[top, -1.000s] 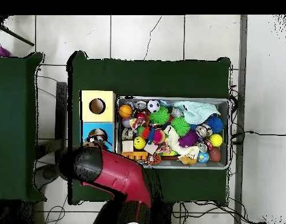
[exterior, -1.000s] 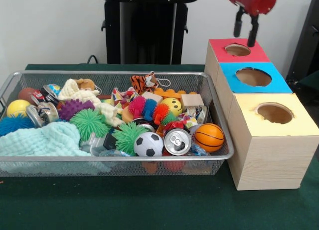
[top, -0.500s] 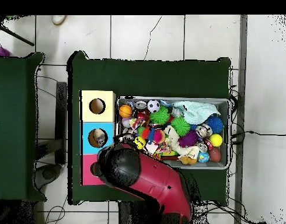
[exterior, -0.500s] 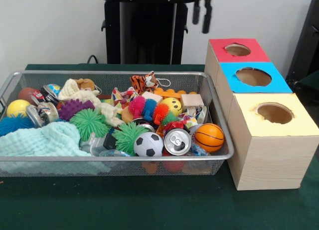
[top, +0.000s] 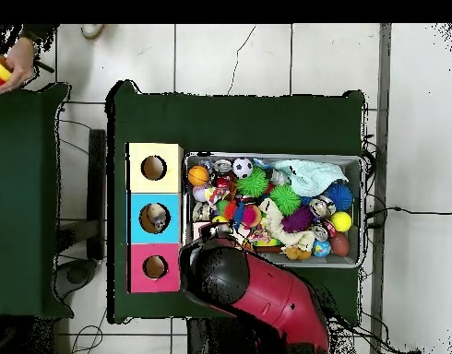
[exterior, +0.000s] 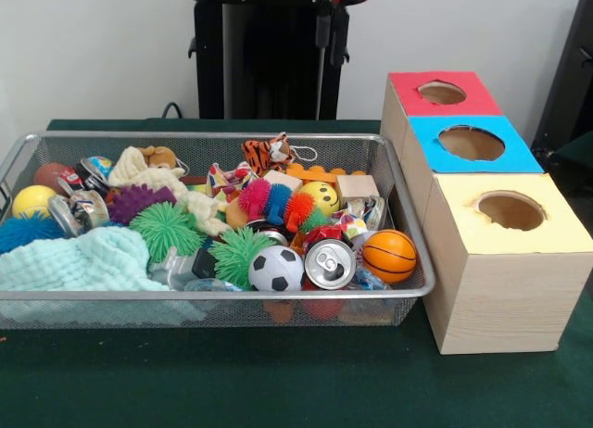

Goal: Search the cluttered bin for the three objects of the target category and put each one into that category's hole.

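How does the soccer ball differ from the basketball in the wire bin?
The soccer ball is white with black patches, while the basketball is orange with dark lines. The soccer ball lies to the left of the drink can in the front view; the basketball lies to its right, nearer the yellow box. Both are small toy balls near the front wall of the wire bin.

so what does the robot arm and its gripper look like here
The arm is a thick, rounded body in glossy red with a black end section. The gripper shows two slim black fingers hanging below a red housing. No cables or markings can be made out.
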Robot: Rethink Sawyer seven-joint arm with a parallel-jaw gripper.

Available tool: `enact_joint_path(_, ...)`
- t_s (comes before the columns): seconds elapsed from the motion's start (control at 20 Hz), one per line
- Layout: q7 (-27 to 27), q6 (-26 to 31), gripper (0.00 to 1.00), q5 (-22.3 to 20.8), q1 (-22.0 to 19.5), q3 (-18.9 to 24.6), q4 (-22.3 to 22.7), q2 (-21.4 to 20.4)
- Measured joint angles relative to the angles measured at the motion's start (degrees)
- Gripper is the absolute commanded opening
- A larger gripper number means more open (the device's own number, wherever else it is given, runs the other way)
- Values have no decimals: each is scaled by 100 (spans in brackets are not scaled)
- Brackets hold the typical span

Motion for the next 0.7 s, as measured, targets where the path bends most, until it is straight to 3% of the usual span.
enact_joint_path(0.7, 0, -824, 100, -1126, -1052, 999, 478, 101)
